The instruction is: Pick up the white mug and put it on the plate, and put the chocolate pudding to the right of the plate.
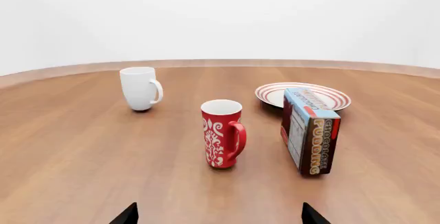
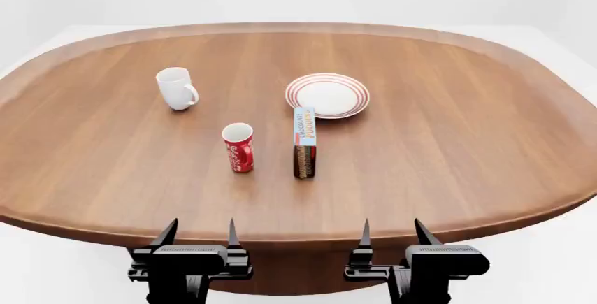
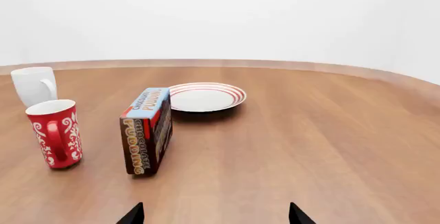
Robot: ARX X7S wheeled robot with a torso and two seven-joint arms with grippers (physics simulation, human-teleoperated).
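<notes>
The white mug (image 2: 175, 88) stands upright at the table's far left; it also shows in the left wrist view (image 1: 139, 88) and the right wrist view (image 3: 33, 85). The plate (image 2: 328, 95) with red rings lies empty at the middle back, also seen in both wrist views (image 1: 303, 96) (image 3: 204, 97). The chocolate pudding carton (image 2: 304, 142) stands on edge just in front of the plate (image 1: 309, 130) (image 3: 146, 130). My left gripper (image 2: 198, 234) and right gripper (image 2: 390, 233) are open and empty at the table's near edge, well short of everything.
A red cup with white scrollwork (image 2: 238, 147) stands left of the carton, between my left gripper and the white mug (image 1: 222, 133) (image 3: 55, 133). The oval wooden table (image 2: 466, 129) curves away at both sides.
</notes>
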